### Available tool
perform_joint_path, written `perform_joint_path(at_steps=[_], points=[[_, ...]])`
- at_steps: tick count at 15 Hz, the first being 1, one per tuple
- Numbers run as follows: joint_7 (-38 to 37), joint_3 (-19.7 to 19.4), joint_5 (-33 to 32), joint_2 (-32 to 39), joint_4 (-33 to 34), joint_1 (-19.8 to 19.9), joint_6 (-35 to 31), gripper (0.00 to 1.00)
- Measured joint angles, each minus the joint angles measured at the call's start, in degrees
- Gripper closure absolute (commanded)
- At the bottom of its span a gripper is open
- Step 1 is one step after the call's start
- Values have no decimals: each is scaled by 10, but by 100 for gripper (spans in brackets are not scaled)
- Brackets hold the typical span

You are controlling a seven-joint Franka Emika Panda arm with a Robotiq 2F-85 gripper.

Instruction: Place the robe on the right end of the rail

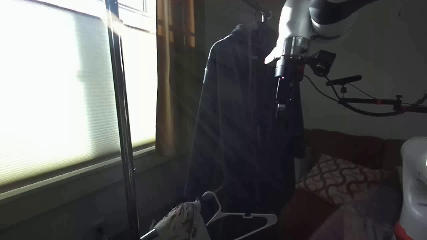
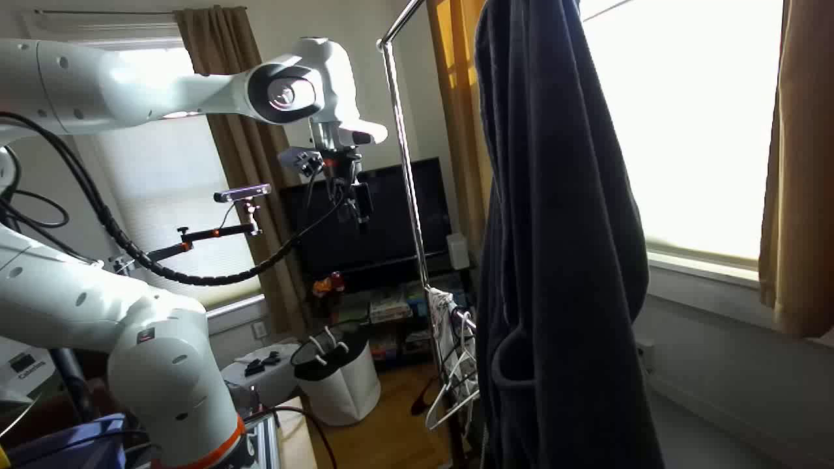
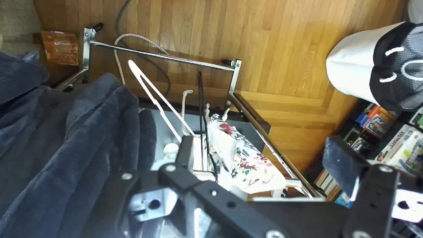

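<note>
Robe (image 3: 96,145) is hung from the rail (image 2: 402,21), set higher than the jaws, and is draped beside one of their fingers (image 3: 185,151), outside the gap. Whether that finger is touched cannot quite be told from the wrist view, where edges are blurred. The jaws are spread wide and pointed downward, with floral fabric (image 3: 251,167) seen below, between the fingers.

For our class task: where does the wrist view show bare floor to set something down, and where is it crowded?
Bare wood floor lies between the rack's base bar and the white hamper, running on between the rack's pole and the boxes. It is crowded beside the robe: white hanger, black hanger and floral cloth hang close together.
</note>
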State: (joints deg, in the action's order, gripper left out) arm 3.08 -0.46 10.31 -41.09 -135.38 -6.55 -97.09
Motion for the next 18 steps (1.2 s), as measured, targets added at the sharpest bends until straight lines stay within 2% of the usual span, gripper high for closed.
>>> perform_joint_path(at_steps=[6, 10, 14, 18], points=[[0, 1, 0, 0, 2, 3, -2, 0], [-12, -9, -31, -26, 43, 54, -22, 0], [-8, -35, -124, -44, 111, 117, -22, 0], [18, -57, -244, -22, 196, 156, -25, 0]])
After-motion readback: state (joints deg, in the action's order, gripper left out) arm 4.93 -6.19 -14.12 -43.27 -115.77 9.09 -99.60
